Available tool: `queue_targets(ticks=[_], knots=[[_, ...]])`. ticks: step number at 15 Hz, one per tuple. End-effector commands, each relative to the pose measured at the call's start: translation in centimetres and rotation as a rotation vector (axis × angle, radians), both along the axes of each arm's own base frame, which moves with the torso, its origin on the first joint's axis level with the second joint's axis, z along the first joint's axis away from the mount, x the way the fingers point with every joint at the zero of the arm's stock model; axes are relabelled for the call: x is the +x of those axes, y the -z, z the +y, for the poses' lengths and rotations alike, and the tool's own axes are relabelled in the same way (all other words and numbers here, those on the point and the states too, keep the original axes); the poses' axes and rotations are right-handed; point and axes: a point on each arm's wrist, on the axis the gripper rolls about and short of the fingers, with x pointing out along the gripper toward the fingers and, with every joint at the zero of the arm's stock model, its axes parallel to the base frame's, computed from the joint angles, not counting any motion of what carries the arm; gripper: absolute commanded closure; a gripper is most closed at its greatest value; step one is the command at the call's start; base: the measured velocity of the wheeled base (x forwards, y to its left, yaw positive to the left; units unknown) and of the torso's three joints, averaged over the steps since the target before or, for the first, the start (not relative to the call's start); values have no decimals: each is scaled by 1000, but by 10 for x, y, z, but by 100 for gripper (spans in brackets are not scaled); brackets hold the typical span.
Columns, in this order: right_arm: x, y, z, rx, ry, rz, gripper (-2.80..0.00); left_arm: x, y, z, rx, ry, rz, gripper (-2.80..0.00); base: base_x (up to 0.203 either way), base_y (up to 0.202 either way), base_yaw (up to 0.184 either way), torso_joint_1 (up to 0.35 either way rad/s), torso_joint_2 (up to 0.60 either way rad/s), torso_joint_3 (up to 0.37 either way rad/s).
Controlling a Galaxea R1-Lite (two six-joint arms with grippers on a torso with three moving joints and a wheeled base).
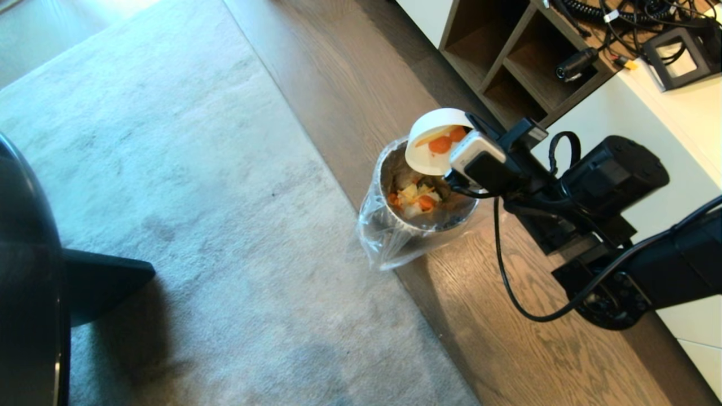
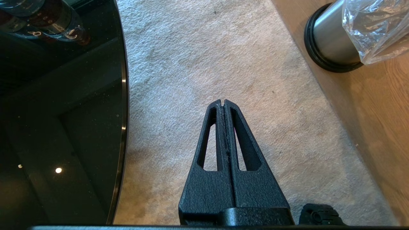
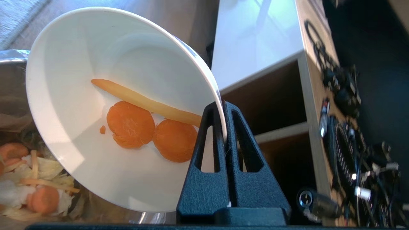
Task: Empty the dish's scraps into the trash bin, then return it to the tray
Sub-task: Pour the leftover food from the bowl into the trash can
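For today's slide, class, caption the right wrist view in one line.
Right gripper pinches the tilted dish by its rim over the trash bin, scraps inside.

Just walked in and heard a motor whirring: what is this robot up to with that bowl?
It is emptying leftovers. The right gripper is clamped on the rim of the white dish and holds it tipped over the open trash bin. The scraps, two orange slices and a thin strip, are inside the dish, not yet dropped. Other food bits already lie in the bin. The left gripper hangs shut and idle over the carpet.
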Motion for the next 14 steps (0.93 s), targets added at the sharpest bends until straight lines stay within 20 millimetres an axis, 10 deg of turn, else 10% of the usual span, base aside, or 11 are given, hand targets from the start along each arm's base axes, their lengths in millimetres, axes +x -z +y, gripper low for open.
queue_targets(ticks=[1,14], knots=[[-2,-5,-2,-54,-30,-81,0,0,0,0,-1,-1,-1,0,0,0,0,0,0,0],[33,-3,-39,-243,-27,-197,0,0,0,0,-1,-1,-1,0,0,0,0,0,0,0]])
